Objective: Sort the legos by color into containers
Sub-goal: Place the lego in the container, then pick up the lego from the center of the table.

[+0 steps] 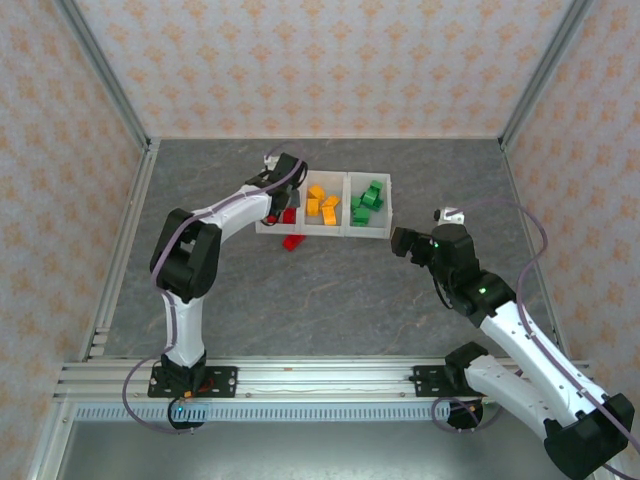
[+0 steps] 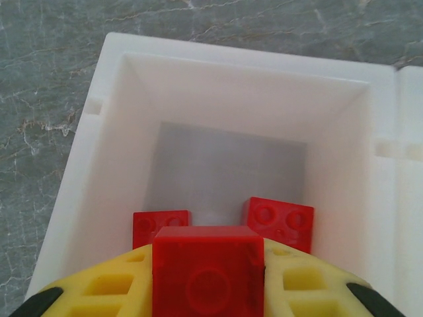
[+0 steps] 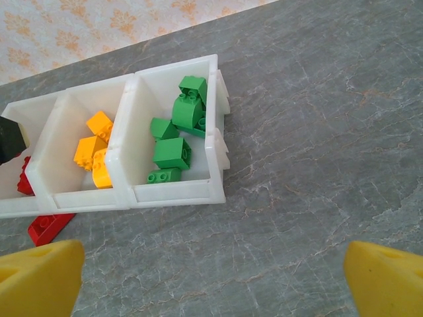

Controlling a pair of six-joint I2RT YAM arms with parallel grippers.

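While the left gripper (image 2: 208,294) hangs over the left compartment of the tray (image 2: 119,132), its yellow fingers (image 2: 109,287) stand narrow, clamped on the sides of one red brick (image 2: 207,257), which is held above the compartment floor with its underside toward the wrist camera. Below it, on that floor by the near wall, lie two more reds (image 2: 161,226), one to either side of the held one and apart from each other. From above, the left gripper (image 1: 280,205) sits at the tray's (image 1: 322,232) left end, and the tray lies toward the far edge of the table (image 1: 330,290), about midway between its left and right edges. Orange-yellow bricks (image 1: 322,204) fill the middle compartment and green bricks (image 1: 367,200) the right one. A loose red brick (image 1: 292,241) lies on the table just beside the tray's near wall, below the left compartment. Right of the tray's right end, and apart from it, the right gripper (image 1: 403,243) hovers over bare table with its jaws wide and nothing between them; its wrist view shows both yellow fingertips (image 3: 39,277) far apart over the grey surface.
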